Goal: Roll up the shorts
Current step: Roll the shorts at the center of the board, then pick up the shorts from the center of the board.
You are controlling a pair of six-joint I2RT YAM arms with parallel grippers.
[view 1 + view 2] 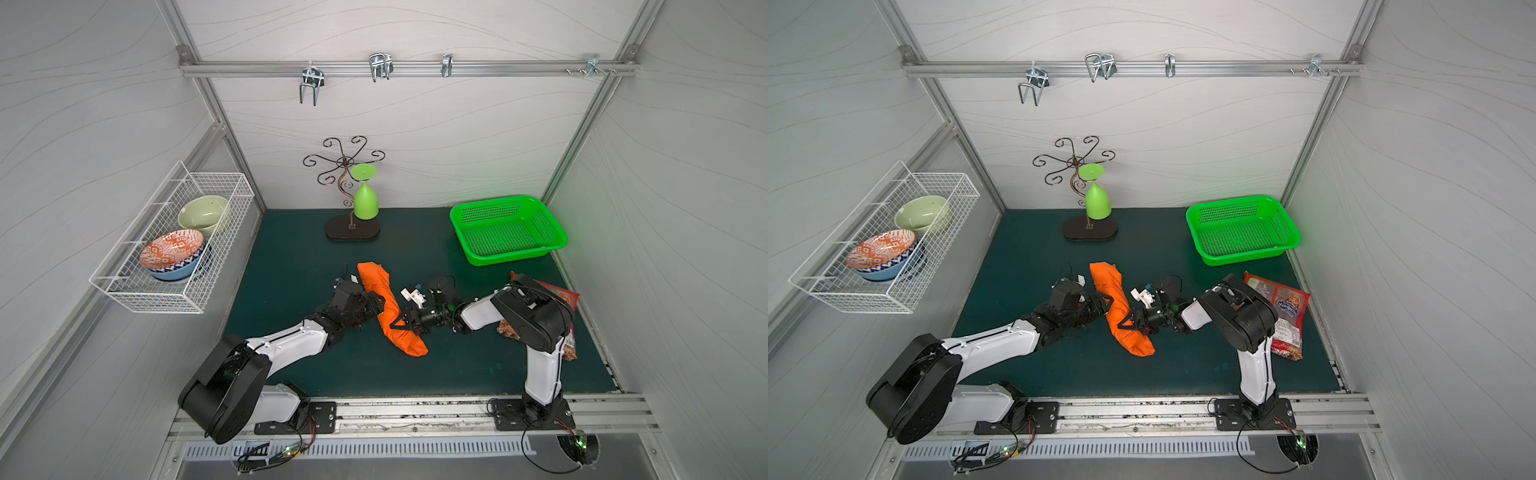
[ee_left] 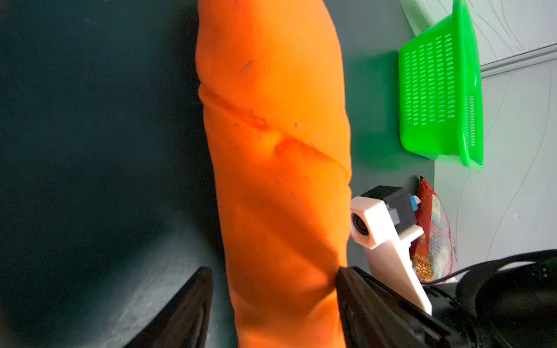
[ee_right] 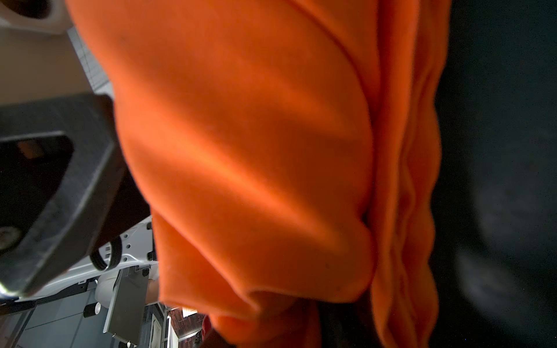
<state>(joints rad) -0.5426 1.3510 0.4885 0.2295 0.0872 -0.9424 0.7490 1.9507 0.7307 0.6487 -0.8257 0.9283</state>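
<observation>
The shorts (image 1: 376, 282) lay rolled long in the middle of the desk (image 1: 291, 249). The left gripper (image 2: 273, 272) stood open astride them, one finger clear; the right gripper (image 1: 397, 324) clamped their near half.

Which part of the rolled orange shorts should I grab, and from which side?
Take the shorts at mid-roll, from above, jaws across the narrow width. They lie as a long slanted roll on the mat, with a wrap edge crossing the middle; clamping there should keep the layers from unrolling.
</observation>
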